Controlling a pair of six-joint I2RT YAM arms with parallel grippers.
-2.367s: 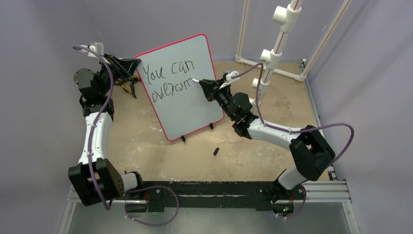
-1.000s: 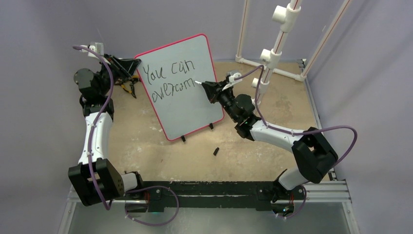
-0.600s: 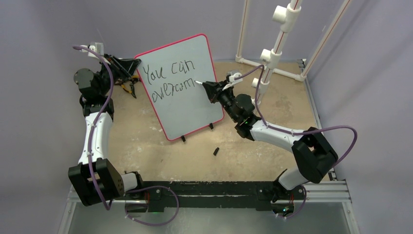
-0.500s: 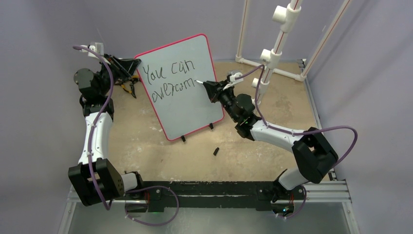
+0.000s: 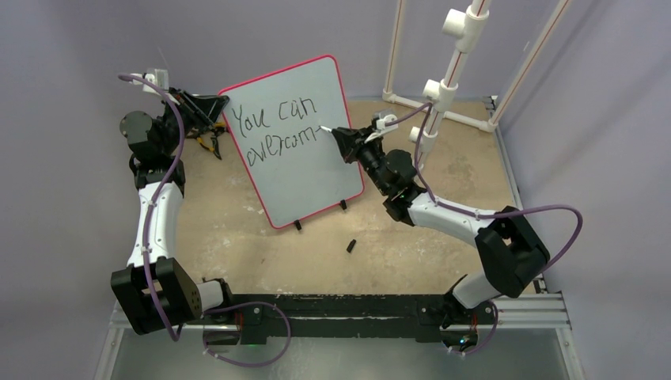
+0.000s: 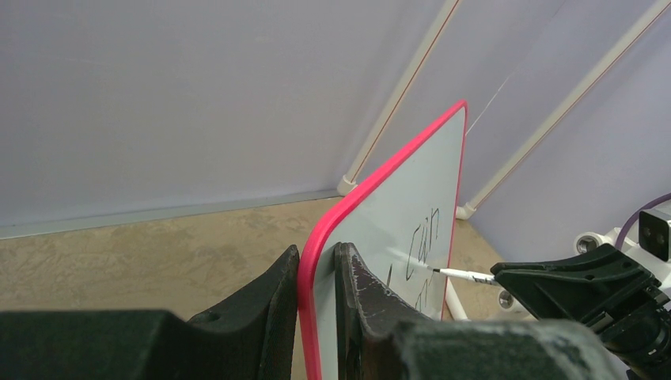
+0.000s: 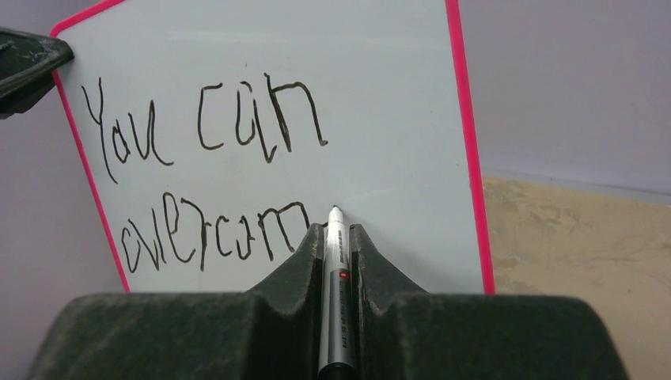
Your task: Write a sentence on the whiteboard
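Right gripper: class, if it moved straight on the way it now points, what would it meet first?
The whiteboard, just right of the second line of the sentence. The right gripper is shut on a marker whose tip leads, at or nearly on the board; contact is unclear.

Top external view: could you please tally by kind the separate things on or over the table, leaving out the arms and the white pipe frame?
whiteboard: 1
marker: 1
small black piece lying on the table, perhaps a cap: 1
Total: 3
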